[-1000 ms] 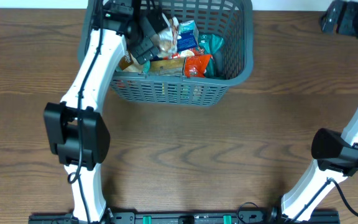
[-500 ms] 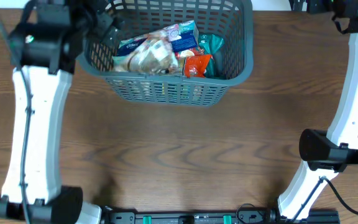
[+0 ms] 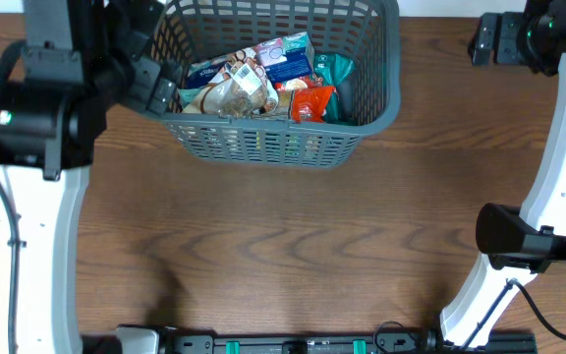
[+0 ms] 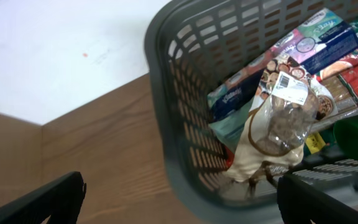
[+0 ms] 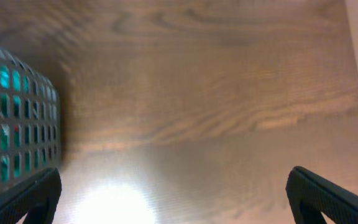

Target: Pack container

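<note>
Up at the far edge of the table [image 3: 283, 246] sits the container [image 3: 386, 93], full of snack packets [image 3: 263, 79]. Left gripper [image 4: 179, 186] hovers right by its left wall, jaws wide apart, nothing btwn them. Right gripper [image 5: 173, 177] hangs over bare wood to the container's right, also spread & empty.

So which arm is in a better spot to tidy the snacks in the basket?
Probably left: the left pincer hangs open by the basket, beside the snack packets. The right pincer, also open, is off over the table.
</note>
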Robot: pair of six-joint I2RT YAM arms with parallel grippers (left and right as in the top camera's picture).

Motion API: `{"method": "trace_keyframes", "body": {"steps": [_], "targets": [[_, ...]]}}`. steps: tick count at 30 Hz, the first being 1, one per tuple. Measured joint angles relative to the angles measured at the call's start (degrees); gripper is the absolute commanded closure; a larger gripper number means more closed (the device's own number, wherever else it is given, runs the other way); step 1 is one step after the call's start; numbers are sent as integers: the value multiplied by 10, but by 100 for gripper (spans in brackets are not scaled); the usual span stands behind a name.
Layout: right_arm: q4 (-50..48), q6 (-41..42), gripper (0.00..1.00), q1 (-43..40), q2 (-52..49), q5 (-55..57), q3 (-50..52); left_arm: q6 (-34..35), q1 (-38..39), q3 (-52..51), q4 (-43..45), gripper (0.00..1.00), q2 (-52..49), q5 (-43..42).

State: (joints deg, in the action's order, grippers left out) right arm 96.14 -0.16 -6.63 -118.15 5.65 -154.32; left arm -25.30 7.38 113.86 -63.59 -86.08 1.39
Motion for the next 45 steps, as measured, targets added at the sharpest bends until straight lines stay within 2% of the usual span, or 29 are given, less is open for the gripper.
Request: {"method": "trace_keyframes", "body": {"steps": [7, 12, 19, 28, 32, 35, 45], "targets": [[9, 10, 1, 0, 15, -17, 13, 18, -2, -126, 37, 1, 81, 6], [9, 10, 1, 0, 100, -30, 100, 27, -2, -274, 96, 1, 151, 6], [-15, 20, 1, 9, 290, -36, 310, 28, -2, -491, 203, 1, 305, 5], [-248, 11, 1, 101, 487, -39, 695, 41, -2, -720, 330, 1, 494, 5], [-348, 10, 1, 151, 560, -33, 857, 42, -2, -769, 351, 1, 551, 5], [-374, 10, 1, 171, 604, -27, 945, 43, -2, -781, 353, 1, 570, 5], [-369, 10, 1, 173, 609, -19, 1032, 43, -2, -782, 354, 1, 570, 5]]}}
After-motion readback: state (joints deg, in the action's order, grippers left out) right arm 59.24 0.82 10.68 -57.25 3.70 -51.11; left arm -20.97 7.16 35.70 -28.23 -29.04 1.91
